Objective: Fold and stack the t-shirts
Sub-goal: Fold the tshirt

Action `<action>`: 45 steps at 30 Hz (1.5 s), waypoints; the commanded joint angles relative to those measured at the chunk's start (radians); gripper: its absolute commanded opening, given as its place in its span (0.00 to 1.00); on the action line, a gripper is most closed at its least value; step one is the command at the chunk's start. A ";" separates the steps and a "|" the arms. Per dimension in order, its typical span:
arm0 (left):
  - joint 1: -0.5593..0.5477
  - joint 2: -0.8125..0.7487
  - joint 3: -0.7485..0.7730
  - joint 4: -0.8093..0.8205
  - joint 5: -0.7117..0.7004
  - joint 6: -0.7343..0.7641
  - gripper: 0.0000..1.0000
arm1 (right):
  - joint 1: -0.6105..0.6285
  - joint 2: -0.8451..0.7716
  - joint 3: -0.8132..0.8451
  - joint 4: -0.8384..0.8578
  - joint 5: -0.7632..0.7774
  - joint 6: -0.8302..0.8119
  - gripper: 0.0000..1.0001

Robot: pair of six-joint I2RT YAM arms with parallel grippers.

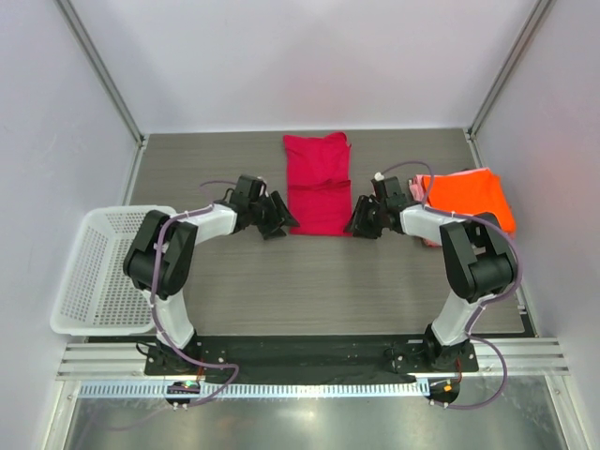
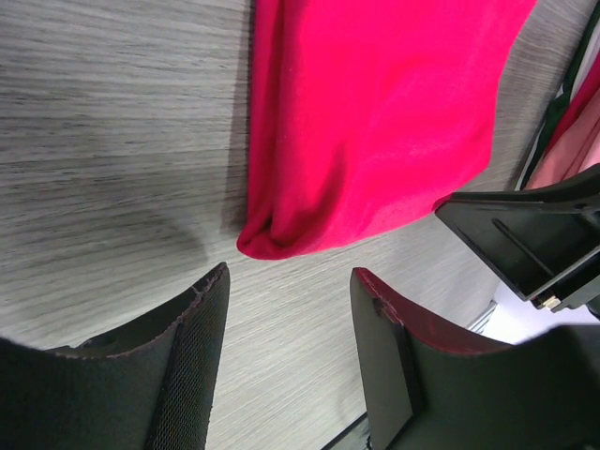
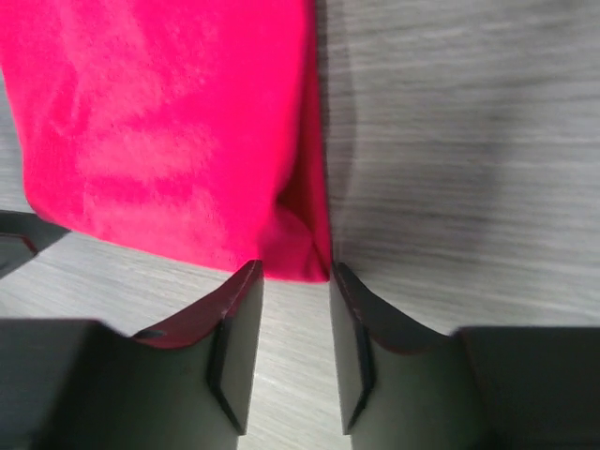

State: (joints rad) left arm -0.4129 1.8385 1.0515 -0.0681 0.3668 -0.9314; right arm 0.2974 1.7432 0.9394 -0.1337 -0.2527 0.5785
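Note:
The crimson-magenta t-shirt (image 1: 318, 184) lies folded in a long strip at the middle of the table. My left gripper (image 1: 283, 226) is open and empty at its near left corner, the corner (image 2: 272, 239) just ahead of the fingertips (image 2: 214, 286). My right gripper (image 1: 355, 226) is open with a narrow gap at the near right corner; the cloth (image 3: 295, 253) touches the tips without being clamped. The bright orange t-shirt (image 1: 472, 196) lies folded at the right, with a strip of pale pink t-shirt (image 1: 429, 242) showing under it.
A white mesh basket (image 1: 101, 272) stands at the table's left edge. The right gripper's body (image 2: 525, 239) shows in the left wrist view beyond the shirt. Grey walls and metal posts enclose the table at the back and sides.

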 commanded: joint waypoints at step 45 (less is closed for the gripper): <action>-0.046 -0.203 -0.270 0.105 0.043 -0.033 0.00 | 0.107 -0.279 -0.158 -0.059 0.024 0.012 0.01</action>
State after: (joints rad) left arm -0.4469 1.7397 0.8318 0.0643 0.3733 -0.9688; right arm 0.3714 1.5791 0.8200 -0.1478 -0.2466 0.5823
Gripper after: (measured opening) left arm 0.022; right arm 0.062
